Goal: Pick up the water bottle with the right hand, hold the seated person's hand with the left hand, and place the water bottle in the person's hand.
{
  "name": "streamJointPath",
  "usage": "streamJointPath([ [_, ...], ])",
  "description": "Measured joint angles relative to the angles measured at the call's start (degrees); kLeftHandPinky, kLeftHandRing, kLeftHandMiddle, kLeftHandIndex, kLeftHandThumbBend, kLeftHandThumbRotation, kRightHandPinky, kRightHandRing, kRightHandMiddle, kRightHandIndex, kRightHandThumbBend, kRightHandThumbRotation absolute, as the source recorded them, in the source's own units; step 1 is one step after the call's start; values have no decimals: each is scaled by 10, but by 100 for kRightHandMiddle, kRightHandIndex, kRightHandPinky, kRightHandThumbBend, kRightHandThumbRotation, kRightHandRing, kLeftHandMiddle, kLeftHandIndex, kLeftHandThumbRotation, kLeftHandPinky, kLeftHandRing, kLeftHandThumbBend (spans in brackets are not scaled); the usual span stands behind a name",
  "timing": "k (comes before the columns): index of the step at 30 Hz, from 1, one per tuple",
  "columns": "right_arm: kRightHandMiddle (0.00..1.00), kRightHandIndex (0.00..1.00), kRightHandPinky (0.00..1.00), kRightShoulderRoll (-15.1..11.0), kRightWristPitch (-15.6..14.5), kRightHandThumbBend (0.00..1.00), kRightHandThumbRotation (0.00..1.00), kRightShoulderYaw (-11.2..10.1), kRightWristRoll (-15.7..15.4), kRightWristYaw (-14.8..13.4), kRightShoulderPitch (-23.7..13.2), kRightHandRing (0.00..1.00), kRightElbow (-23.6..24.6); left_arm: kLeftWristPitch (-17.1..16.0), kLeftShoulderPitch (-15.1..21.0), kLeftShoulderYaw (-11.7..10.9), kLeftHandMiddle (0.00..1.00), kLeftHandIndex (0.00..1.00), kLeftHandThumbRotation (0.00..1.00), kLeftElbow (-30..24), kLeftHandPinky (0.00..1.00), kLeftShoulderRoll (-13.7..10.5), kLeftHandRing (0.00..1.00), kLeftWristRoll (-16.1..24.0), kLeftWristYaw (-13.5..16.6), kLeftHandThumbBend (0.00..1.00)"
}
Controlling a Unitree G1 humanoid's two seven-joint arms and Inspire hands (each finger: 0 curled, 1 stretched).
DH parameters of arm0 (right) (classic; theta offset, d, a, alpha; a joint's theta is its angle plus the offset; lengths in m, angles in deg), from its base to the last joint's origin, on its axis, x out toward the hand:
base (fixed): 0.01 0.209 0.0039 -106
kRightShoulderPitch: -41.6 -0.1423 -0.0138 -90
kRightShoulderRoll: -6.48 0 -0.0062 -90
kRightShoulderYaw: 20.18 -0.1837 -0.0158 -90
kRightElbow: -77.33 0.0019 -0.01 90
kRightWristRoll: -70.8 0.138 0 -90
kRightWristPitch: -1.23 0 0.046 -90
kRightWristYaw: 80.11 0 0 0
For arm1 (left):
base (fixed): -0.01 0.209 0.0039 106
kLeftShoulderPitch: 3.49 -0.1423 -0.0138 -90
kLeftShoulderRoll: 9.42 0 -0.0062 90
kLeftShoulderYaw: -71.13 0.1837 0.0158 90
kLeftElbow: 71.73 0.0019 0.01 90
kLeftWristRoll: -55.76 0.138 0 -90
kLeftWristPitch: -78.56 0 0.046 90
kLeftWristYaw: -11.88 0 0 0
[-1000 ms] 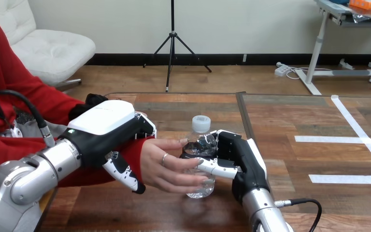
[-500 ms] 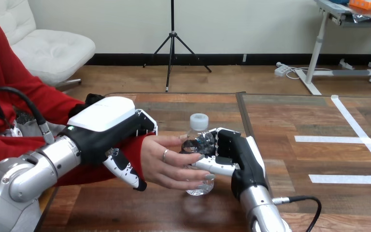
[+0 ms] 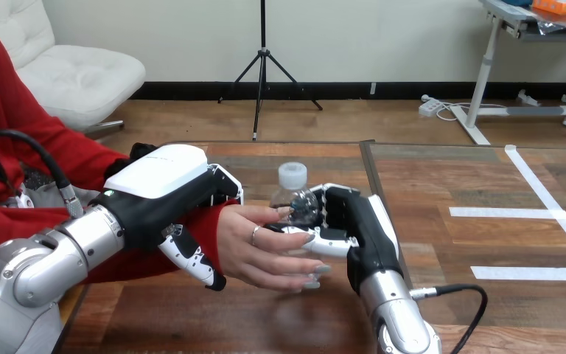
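A: The surface?
B: A wooden table [image 3: 442,177], plank-grained, with white tape lines [image 3: 519,212] well right of the water bottle [image 3: 297,205].
A: And the bottle itself?
B: Clear plastic, white cap [image 3: 292,175], roughly upright between two hands, its base hidden. The right hand [image 3: 355,230], just right of it, has its fingers curled round the body. The person's hand [image 3: 265,251], just left, lies open against it. Further left, the left hand [image 3: 158,184] is clamped over the person's wrist [image 3: 223,225], thumb beneath the red sleeve [image 3: 129,265].
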Motion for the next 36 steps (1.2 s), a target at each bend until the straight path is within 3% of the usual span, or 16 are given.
streamJointPath([
  [16, 42, 38, 38, -3, -61, 86, 0, 29, -3, -10, 42, 41, 106, -20, 1, 0, 40, 41, 0, 8, 31, 2, 35, 0, 0, 100],
  [36, 39, 39, 32, -6, -83, 87, 0, 50, -13, -13, 82, 37, 164, -38, 12, 0, 40, 41, 0, 36, 31, 17, 35, 1, 0, 100],
])
